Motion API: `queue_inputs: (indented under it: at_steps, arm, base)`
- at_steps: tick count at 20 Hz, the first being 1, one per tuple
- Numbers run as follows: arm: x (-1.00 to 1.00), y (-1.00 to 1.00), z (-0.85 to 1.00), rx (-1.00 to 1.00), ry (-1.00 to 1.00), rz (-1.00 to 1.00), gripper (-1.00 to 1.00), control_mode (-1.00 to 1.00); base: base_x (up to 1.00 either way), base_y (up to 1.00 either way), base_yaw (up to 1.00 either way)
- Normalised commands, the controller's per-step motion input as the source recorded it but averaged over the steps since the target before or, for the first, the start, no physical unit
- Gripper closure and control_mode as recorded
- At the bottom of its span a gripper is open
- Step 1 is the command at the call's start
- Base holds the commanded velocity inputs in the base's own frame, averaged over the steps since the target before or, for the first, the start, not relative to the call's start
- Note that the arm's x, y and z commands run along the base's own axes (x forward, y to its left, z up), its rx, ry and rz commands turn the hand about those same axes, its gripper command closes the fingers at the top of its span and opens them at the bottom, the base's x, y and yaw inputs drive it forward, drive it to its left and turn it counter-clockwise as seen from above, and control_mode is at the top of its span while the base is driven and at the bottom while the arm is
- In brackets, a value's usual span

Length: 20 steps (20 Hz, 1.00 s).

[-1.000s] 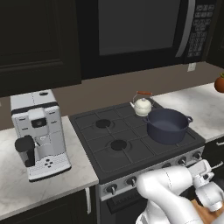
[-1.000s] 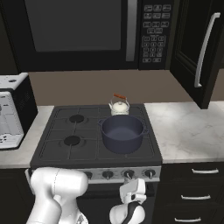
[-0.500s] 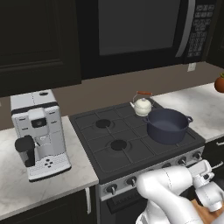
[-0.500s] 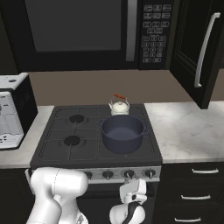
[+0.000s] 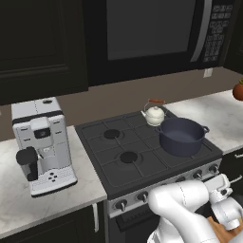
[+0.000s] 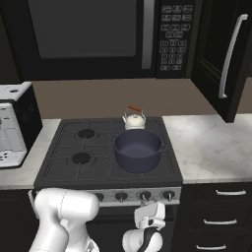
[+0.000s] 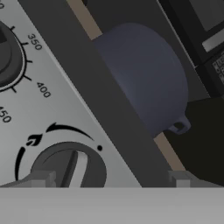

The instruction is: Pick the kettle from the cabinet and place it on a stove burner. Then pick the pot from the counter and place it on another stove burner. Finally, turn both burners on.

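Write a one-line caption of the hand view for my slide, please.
Open gripper lined up on a stove knob, with the dark blue pot on the stove above.

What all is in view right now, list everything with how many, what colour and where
kettle: 1, cream-white, rear right burner
pot: 1, navy blue, front right burner
stove: 1, black, between the counters
knobs: a row, silver-black, stove front
microwave: 1, black, above stove
cabinets: 2, black, upper left and right
coffee machine: 1, white-grey, left counter
counter: white-grey marble, both sides
drawers: black, under right counter
round fruit: 1, red, far right counter
gripper: 1, white, open, at stove knobs
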Motion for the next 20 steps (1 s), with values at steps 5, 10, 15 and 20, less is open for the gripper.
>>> queue_inputs:
  at_steps: [5,10,15,20]
  arm:
    - [0.00,-0.38,0.00,0.00,0.00,-0.06,-1.00,-1.00]
    - [0.00,-0.39,0.00,0.00,0.00,-0.06,-1.00,-1.00]
    - [0.00,-0.38,0.00,0.00,0.00,-0.06,-1.00,-1.00]
    - [0.00,-0.40,0.00,0.00,0.00,-0.07,-1.00,-1.00]
  base:
    - [0.00,0.00,0.00]
    - [0.00,0.00,0.00]
    - [0.00,0.00,0.00]
    - [0.00,0.00,0.00]
